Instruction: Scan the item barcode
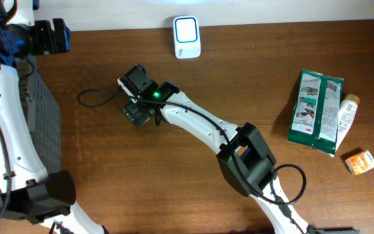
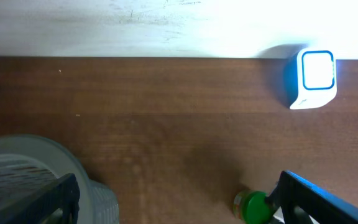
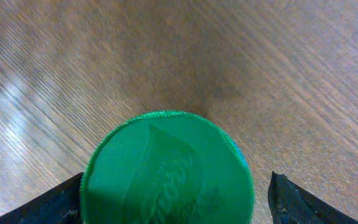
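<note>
Two dark fingers (image 3: 288,202) of the right gripper (image 1: 137,109) stood apart, jaws flanking a round green bottle cap (image 3: 166,168) upright on the brown wooden desk (image 1: 239,84); the left gripper (image 2: 179,199) gaped farther off.

Bare wood between scanner (image 1: 187,37) and green pouch (image 1: 315,110) — passable, right arm (image 1: 203,127) crossing mid-table, basket (image 1: 44,130) blocking left edge

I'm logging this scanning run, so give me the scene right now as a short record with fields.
surface: wooden table
scanner: white and blue unit at the far edge
right gripper: jaws either side of a green-capped item, no contact visible
left gripper: open, empty, far left
waiting items: green packet, white tube, small orange box, at right
</note>
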{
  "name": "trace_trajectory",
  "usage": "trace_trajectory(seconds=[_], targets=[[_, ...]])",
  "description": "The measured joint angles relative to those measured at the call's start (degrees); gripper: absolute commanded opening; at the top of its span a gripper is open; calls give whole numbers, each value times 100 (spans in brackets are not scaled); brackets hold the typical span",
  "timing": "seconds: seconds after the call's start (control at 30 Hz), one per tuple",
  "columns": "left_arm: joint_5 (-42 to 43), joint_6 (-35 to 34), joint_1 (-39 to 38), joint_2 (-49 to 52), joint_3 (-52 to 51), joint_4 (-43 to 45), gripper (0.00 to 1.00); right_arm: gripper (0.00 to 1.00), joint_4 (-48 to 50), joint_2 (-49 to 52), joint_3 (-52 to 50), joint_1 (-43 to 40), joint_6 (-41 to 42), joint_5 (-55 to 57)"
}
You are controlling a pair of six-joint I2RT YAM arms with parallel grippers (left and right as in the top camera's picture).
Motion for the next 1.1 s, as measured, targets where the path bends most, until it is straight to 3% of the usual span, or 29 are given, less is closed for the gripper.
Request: trace_trajectory(seconds=[0.17,0.3,0.47,0.6,0.7,0.93,1.07,1.1], targets=[[0,0,0,0,0,-2,99,61,2,101,0,0,4,-63],[0,0,0,0,0,-2,99,58,2,98,0,-11,17,-87],[33,0,0,0,0,-42,99,58,-680,-372,-2,-376,15,-131],[485,0,-48,0,0,-48,99,58,-1502,-1196,11,-1204,-15,-131],[638,0,-385,0,0,-46,99,58,-2076,-1250,-2,-1668,-269,-103],[734,0,-1622,721,-9,-63,99,59,-1711,-1196,-1113,-1775,-890,-289],[549,2,-1801,1217,-76,-68,99,59,-1521,-1167,-1429,-1775,-1309,-522],[474,2,-1786,1224,-76,-61,99,64,-1510,-1167,-1434,-1775,-1412,-557]])
